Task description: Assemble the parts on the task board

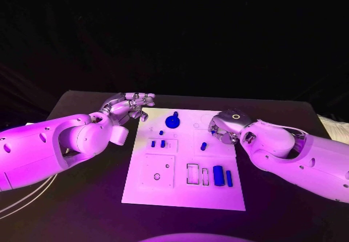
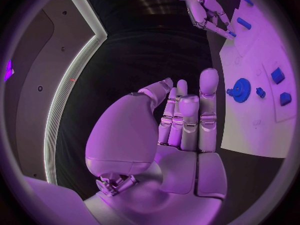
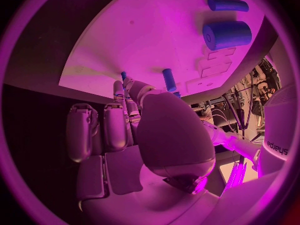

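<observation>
While the left silver many-fingered hand [image 1: 131,105] hangs off the board's far left corner with its fingers straight, apart and holding nothing, the right silver hand [image 1: 227,126] is down at the right edge of the flat white plastic task board [image 1: 146,191], at about three o'clock from its centre. From the right wrist view, its fingertips [image 3: 128,85] are bunched at a slim dark-blue peg [image 3: 123,75] in the board's far right part; whether they actually pinch it I cannot tell.

On the board, the round blue toothed gear [image 1: 172,121] sits toward twelve o'clock, a short blue cylindrical pin [image 1: 204,146] lies near the centre, two little blue blocks [image 1: 157,143] lie at nine, and a thick blue cylinder [image 1: 218,176] with a thinner blue rod [image 1: 229,178] beside it lies toward five.

As I judge it, the right hand is working on the peg. Doing that well means closing squarely on the peg's shaft, lifting straight up, and keeping it upright and lined up over its hole before pressing. A skewed grip could jam it.
</observation>
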